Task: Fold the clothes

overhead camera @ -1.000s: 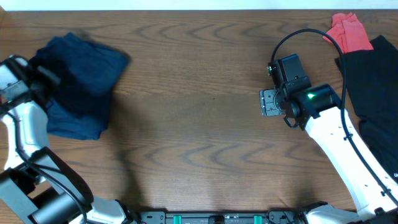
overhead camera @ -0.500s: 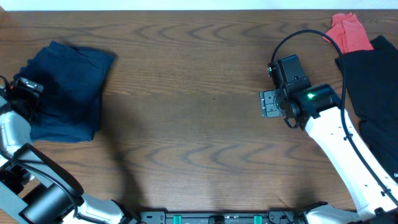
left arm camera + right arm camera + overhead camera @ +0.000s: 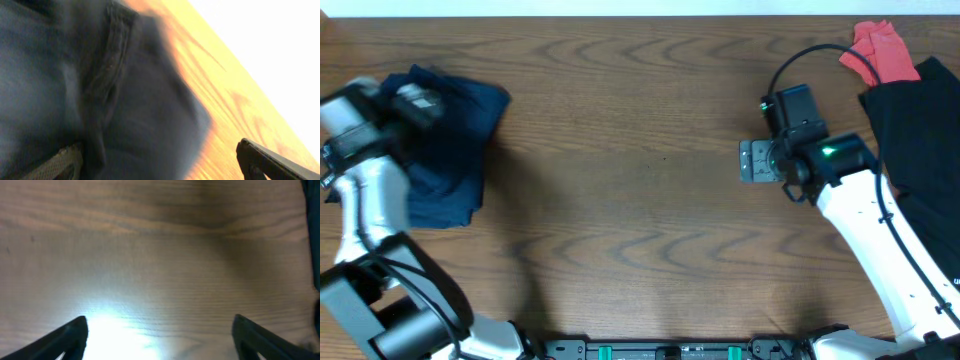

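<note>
Clothes (image 3: 468,125) crumpled under left jaws, spread wide, gripping nothing; right jaws wide, empty, over table (image 3: 620,200).

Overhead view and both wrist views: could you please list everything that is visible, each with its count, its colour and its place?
navy garment: one, dark navy blue, far left of the table, bunched up
dark cloth: one heap, almost black, right edge, partly cut off by the frame
red cloth: one, coral red, far right corner, beside the dark cloth
table: one, brown wood grain, under everything
left tool: one, dark fingers apart, over the navy garment
right tool: one, dark fingers apart, over bare wood right of centre
</note>
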Robot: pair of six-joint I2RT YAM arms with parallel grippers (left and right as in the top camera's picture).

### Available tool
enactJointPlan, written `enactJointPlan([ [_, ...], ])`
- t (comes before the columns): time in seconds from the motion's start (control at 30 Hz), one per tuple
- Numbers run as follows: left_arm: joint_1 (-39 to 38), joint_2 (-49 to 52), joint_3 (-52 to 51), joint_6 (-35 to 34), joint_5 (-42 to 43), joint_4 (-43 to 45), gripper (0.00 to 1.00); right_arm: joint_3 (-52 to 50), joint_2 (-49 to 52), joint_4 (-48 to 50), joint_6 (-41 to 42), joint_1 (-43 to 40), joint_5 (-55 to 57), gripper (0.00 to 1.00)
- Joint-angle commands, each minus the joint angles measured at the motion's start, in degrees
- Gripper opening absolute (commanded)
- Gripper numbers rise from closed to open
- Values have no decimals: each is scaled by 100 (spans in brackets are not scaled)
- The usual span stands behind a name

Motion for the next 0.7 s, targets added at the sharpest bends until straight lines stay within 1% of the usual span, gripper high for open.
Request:
enactJointPlan([
  [0.0,-1147,-140,22,844,-66,-339,98,22,-33,168,354,-439,-629,96],
  [0.03,-1353,-138,22,911,-190,-422,98,22,-33,216,354,-522,-756,96],
  [0.07,-1731,-127,22,1021,-455,-570,98,22,-33,306,354,-671,-966,99],
  [0.17,-2771,-122,22,1139,-1300,-957,98,22,-33,431,232,-1167,-1342,99],
  [0.3,-3668,-125,22,1137,-1449,-1370,98,22,-33,280,-199,-1633,-1370,99],
  [0.37,-4054,-127,22,1139,-1453,-1624,98,22,-33,103,-278,-1884,-1370,99],
  [0.47,-4474,-160,22,1139,-1609,-2107,98,22,-37,-234,-278,-2188,-1377,98],
  [0.53,-4616,-258,22,1137,-1617,-2398,98,22,-74,-452,-315,-2332,-1434,97],
  [0.63,-4697,-686,20,1137,-1598,-3012,98,4,-326,-778,-748,-2402,-1897,96],
  [0.67,-4704,-824,17,1139,-1600,-3145,98,0,-407,-837,-769,-2396,-1958,96],
])
